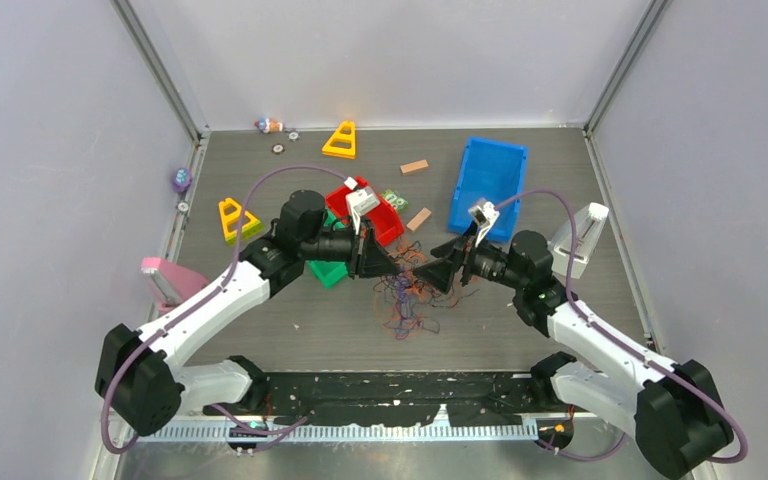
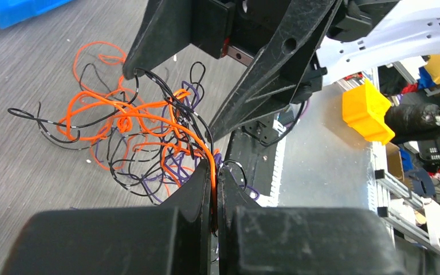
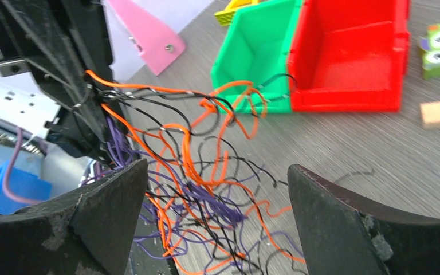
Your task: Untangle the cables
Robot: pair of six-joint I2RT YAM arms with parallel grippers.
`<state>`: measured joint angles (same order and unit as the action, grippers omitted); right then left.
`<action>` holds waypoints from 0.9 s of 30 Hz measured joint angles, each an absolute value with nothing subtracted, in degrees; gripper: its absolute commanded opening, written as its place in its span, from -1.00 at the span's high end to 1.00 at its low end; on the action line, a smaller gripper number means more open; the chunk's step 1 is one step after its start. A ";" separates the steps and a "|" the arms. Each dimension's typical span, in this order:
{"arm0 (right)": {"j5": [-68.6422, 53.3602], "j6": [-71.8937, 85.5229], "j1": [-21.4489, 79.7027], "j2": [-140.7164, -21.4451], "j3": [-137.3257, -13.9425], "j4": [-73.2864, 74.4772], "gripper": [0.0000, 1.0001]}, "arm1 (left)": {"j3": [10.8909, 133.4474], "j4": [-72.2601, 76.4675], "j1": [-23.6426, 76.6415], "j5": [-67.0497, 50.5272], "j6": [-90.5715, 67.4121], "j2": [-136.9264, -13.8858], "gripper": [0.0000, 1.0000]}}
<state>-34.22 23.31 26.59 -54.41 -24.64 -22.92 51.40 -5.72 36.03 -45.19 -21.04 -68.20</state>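
Left wrist view is showing the left hand (image 2: 215, 167) clamping orange and black cables; the right hand (image 3: 216, 172) is standing apart, empty. The cables (image 1: 407, 295) are hanging knotted from the left hand over the middle of the desk (image 1: 290, 330), so untangling is barely starting.

The left arm (image 1: 210, 300), at the lower left of the top view, and the right arm (image 1: 600, 340), at the lower right, are both wearing white shells on their long links and black housings at the joints and bulky shoulders. A mauve hose (image 1: 290, 172) is looping along each arm from base to wrist. Small white camera brackets (image 1: 362, 200) are sitting at the wrists. The left gripper (image 2: 215, 167) and the right gripper (image 3: 216, 166) are showing matte black, wedge-shaped fingers (image 3: 344, 223), whose edges are looking scuffed and grey at the lower right of the right wrist view.
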 measured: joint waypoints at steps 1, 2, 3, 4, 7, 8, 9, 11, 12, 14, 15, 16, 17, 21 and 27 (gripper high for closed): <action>-35.62 23.77 26.70 -55.09 -24.64 -24.47 -0.96 | 51.51 -5.32 36.05 -45.82 -21.12 -68.47 1.00; -36.84 24.16 26.87 -55.72 -24.64 -25.91 -0.71 | 51.59 -4.97 36.07 -46.41 -21.21 -68.75 1.00; -37.98 24.36 27.11 -56.36 -24.69 -27.09 -0.53 | 51.64 -4.64 36.14 -46.81 -21.37 -68.99 1.00; -38.89 24.47 27.49 -56.95 -24.82 -28.05 -0.05 | 51.64 -4.43 36.16 -47.07 -21.58 -69.19 1.00; -39.27 24.45 28.23 -58.28 -25.67 -28.51 0.73 | 51.79 -4.29 36.29 -47.07 -21.91 -69.58 1.00; -38.48 24.08 28.49 -58.52 -26.00 -28.08 0.85 | 51.88 -4.47 36.34 -46.57 -21.91 -69.58 1.00; -37.01 24.10 28.64 -58.54 -26.28 -27.24 0.88 | 52.01 -4.73 36.34 -45.39 -21.85 -69.52 1.00; -32.77 23.99 28.73 -58.15 -26.65 -24.86 0.89 | 52.27 -5.69 36.38 -42.17 -21.54 -69.28 1.00; -30.63 23.97 28.77 -57.78 -26.70 -23.75 0.89 | 52.29 -6.72 36.38 -39.55 -21.19 -68.97 1.00; -25.71 23.97 28.97 -56.53 -26.70 -21.08 0.89 | 52.29 -8.93 36.38 -34.50 -20.62 -68.34 1.00; -22.46 24.01 29.15 -55.51 -26.72 -19.31 0.89 | 52.27 -10.15 36.32 -31.31 -20.49 -67.92 1.00; -18.90 24.16 29.28 -54.43 -26.79 -17.28 0.89 | 52.27 -11.29 36.21 -28.05 -20.51 -67.42 1.00; -15.27 24.25 29.41 -53.45 -26.81 -15.38 0.89 | 52.12 -12.14 35.99 -24.69 -20.53 -66.78 1.00; 0.78 26.87 30.22 -50.74 -27.64 -6.37 0.89 | 50.54 -13.61 35.03 -15.03 -21.78 -64.36 1.00; 25.98 33.54 28.88 -48.45 -28.23 8.71 0.89 | 45.89 -17.58 33.52 0.01 -25.06 -58.37 1.00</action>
